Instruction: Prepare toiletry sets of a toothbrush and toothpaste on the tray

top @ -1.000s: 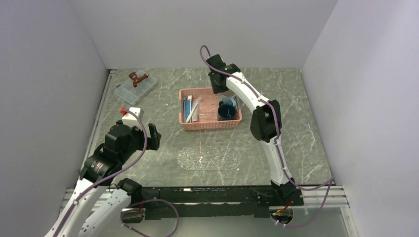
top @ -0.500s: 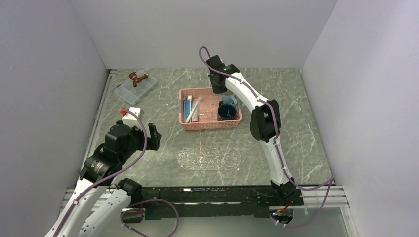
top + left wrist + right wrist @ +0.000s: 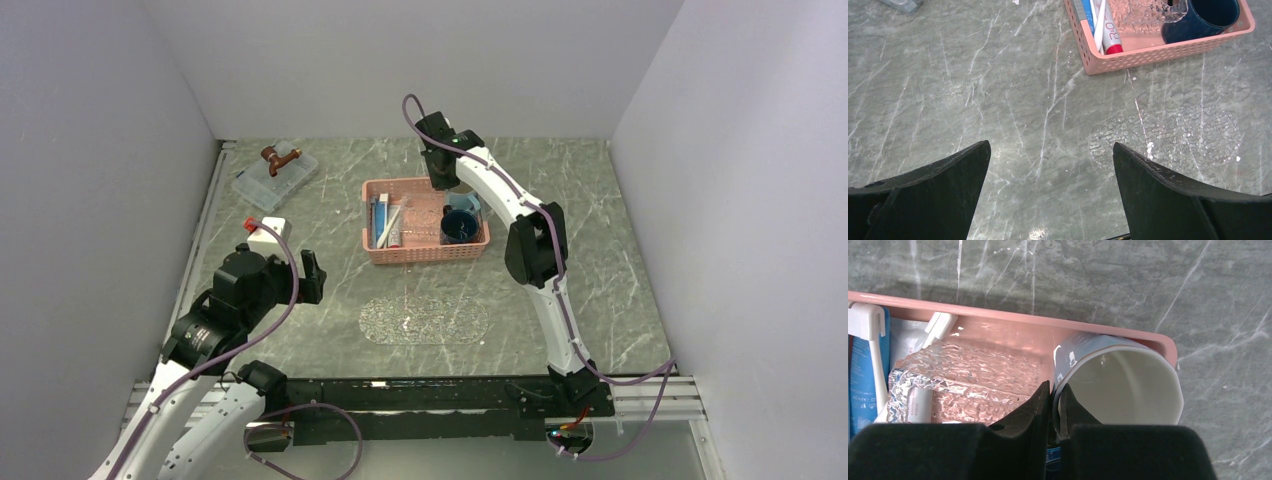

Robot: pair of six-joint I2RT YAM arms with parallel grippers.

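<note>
Grey-green marble veined white on the table (image 3: 620, 260); salmon-pink lattice on the basket (image 3: 425, 255); navy on the near mug (image 3: 458, 227); pale blue outside, cream inside on the far mug (image 3: 1128, 385); white with red cap on the toothpaste (image 3: 1109, 32); clear pebbling on the tray (image 3: 424, 320).

Top external: fixed high above and well behind the left gripper (image 3: 312, 272) and the right gripper (image 3: 440, 180), facing forward and down, far enough off to take in the whole table (image 3: 620, 250).

Left wrist: set just behind the left gripper (image 3: 1049, 150), looking steeply down between its wide-parted jaws from middling range. Tray (image 3: 1173, 135) ahead and right of the tips, pink basket (image 3: 1158, 52) farther ahead.

Right wrist: very close, aimed almost straight down past the right gripper (image 3: 1054, 390), jaws pinched on the rim of a pale blue mug (image 3: 1128, 385).

Shared by all three: the basket. Shared by top and left wrist: the tray.
</note>
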